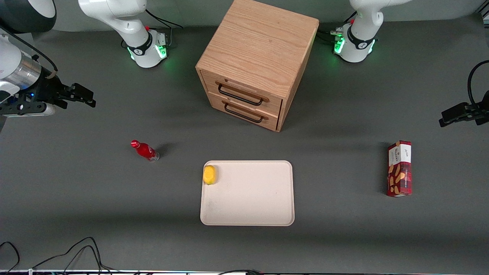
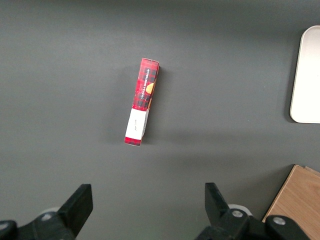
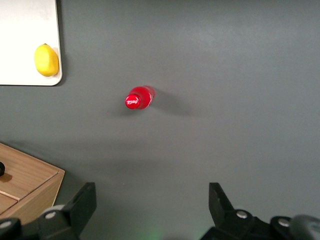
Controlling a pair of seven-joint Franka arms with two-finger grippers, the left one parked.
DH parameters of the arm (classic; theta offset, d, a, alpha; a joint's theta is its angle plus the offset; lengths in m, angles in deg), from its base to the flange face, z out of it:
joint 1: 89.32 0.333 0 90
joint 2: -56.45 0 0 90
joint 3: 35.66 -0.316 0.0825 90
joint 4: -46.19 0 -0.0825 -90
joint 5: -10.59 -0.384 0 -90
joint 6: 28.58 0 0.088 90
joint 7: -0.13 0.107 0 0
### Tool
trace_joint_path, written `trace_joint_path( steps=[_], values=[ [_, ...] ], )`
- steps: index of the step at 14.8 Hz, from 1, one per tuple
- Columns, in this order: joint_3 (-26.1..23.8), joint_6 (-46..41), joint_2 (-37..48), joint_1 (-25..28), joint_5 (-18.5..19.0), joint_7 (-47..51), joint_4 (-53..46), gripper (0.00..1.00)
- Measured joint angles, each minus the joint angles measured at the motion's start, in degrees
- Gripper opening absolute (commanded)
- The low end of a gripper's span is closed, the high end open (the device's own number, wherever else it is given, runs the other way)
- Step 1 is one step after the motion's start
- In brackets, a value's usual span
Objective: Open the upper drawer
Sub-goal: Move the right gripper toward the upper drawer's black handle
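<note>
A cube-shaped light-oak cabinet [image 1: 256, 61] stands on the dark grey table [image 1: 95, 198], between the two arm bases. Its upper drawer [image 1: 242, 93] sits shut, flush with the cabinet front, with a thin black bar handle [image 1: 240, 95] across it; the lower drawer [image 1: 246, 112] just beneath it is shut too. Only the front view shows both drawer faces; the right wrist view catches just one corner of the cabinet [image 3: 27, 185]. The gripper [image 1: 82, 96] hangs above bare table toward the working arm's end, well apart from the cabinet, with its jaws spread wide and holding nothing. In the right wrist view the two black fingers [image 3: 75, 207] frame open table. A red bottle [image 1: 144, 150] stands upright near the gripper, and its round red cap [image 3: 133, 101] is seen from above in the wrist view. A cream tray [image 1: 263, 198] lies in front of the cabinet, nearer the front camera, with a lemon [image 1: 209, 174] in one corner. A red biscuit box [image 1: 399, 168] lies toward the parked arm's end.
</note>
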Motion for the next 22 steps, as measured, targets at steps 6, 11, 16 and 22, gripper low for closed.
trace_joint_path(
  steps=[6, 11, 16, 22],
  values=[
    [-0.5, 0.48, -0.14, 0.36, -0.03, -0.04, -0.1, 1.0],
    [-9.53, 1.3, -3.15, 0.84, -0.08, -0.01, -3.45, 1.0],
    [-20.85, 1.94, -8.34, 1.26, -0.07, -0.01, -9.07, 1.0],
    [-30.02, 2.9, -18.66, 2.26, -0.05, -0.06, -17.5, 1.0]
  ],
)
